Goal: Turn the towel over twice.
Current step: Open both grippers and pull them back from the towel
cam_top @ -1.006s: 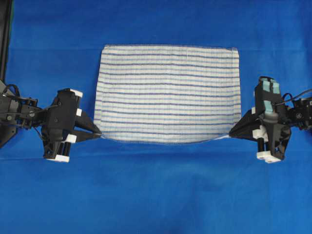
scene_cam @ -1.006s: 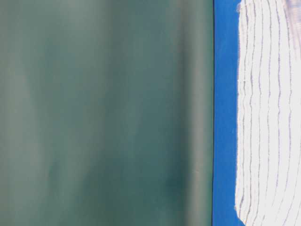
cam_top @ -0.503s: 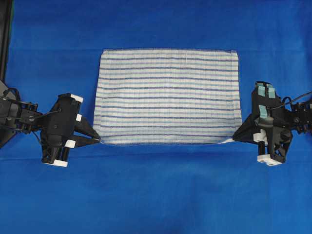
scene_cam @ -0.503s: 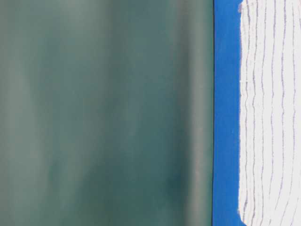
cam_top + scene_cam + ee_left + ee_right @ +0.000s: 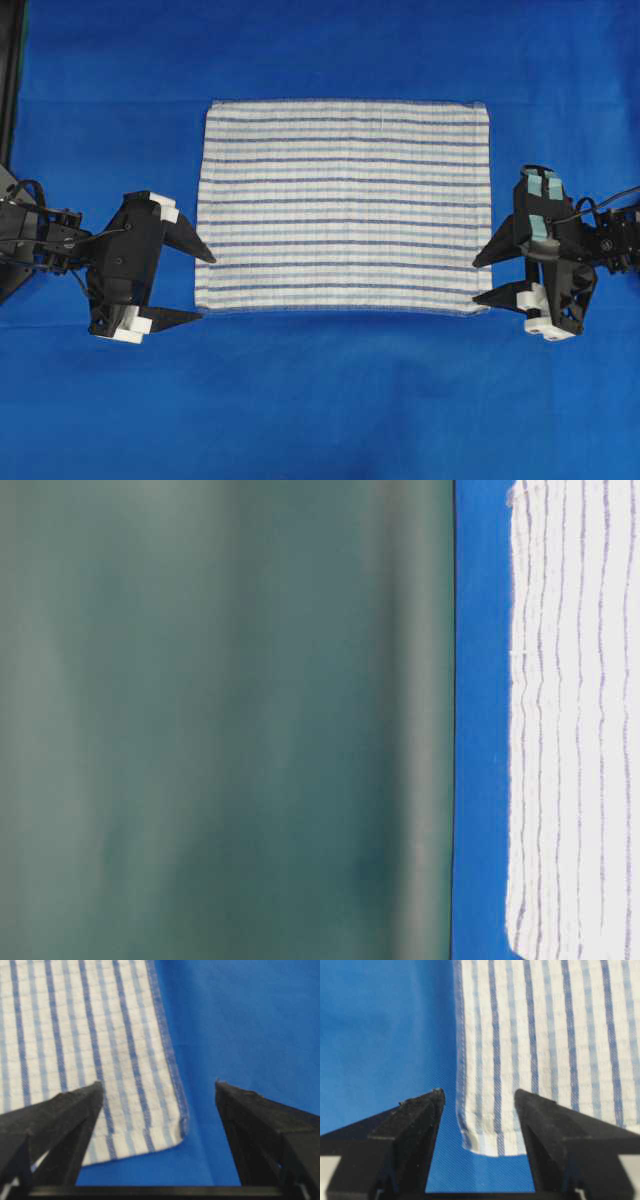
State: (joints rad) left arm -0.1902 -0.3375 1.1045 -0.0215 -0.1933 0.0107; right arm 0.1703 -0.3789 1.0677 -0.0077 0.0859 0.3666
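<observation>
The towel point(image 5: 345, 205), white with dark-blue and light-blue stripes, lies flat and spread out on the blue table cover point(image 5: 320, 400). My left gripper point(image 5: 206, 288) stands open at the towel's near left corner, holding nothing. In the left wrist view that gripper point(image 5: 158, 1084) straddles the corner of the towel point(image 5: 100, 1035), which lies on the cover between the spread fingers. My right gripper point(image 5: 476, 281) is open at the near right corner. In the right wrist view it point(image 5: 479, 1092) frames the corner of the towel point(image 5: 545, 1035), free of both fingers. The table-level view has the towel point(image 5: 575, 720) lying flat.
The blue table cover point(image 5: 480, 720) stretches on all sides of the towel, with broad bare room in front of it. A dark green backdrop point(image 5: 220, 720) stands behind the table. A dark frame edge point(image 5: 8, 90) runs along the far left.
Both grippers were shut on the towel's near corners and have opened, letting them go. The near edge has settled flat and straight on the cover.
</observation>
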